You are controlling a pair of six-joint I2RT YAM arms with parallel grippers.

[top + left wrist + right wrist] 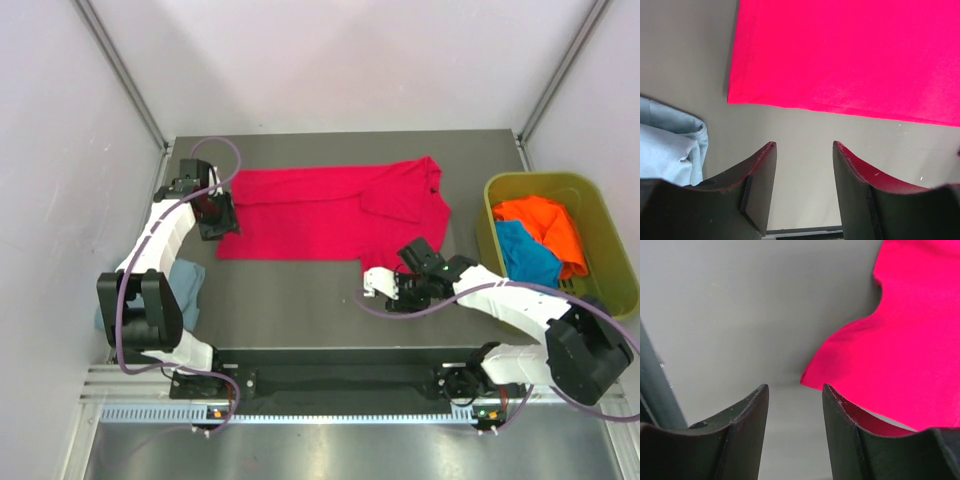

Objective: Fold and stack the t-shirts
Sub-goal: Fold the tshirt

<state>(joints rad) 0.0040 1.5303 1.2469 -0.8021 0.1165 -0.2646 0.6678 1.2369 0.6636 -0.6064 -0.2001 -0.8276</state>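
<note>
The red t-shirt (pixel 320 215) lies spread out on the grey counter (pixel 300 300), stretched flat sideways. Its right end is rumpled, with one flap folded over on itself. Everything else sits around it.

The left gripper (pixel 218 218) hangs at the shirt's left edge, close to the near-left corner. From the left wrist camera its jaws stand apart, with only bare counter in the gap (pixel 804 145). The shirt's straight hem (pixel 850 55) lies just beyond the tips, not touching them.

The right gripper (pixel 375 285) is just off the shirt's near-right corner, low over the counter. Its jaws are also apart with nothing between them (pixel 795 387). The wavy red edge (pixel 910 355) runs alongside the right-hand jaw and ahead of it. I cannot tell whether that jaw touches the cloth.

A grey-blue t-shirt (pixel 188 285) lies in a heap nearer than the red shirt's left end, beside the left arm. A fold of it shows at the left of the left wrist view (pixel 670 145).

Well to the right of the red shirt stands an olive-green bin (pixel 600 215). An orange t-shirt (pixel 545 220) and a turquoise t-shirt (pixel 525 255) are bundled inside it, the orange one partly over the turquoise.
</note>
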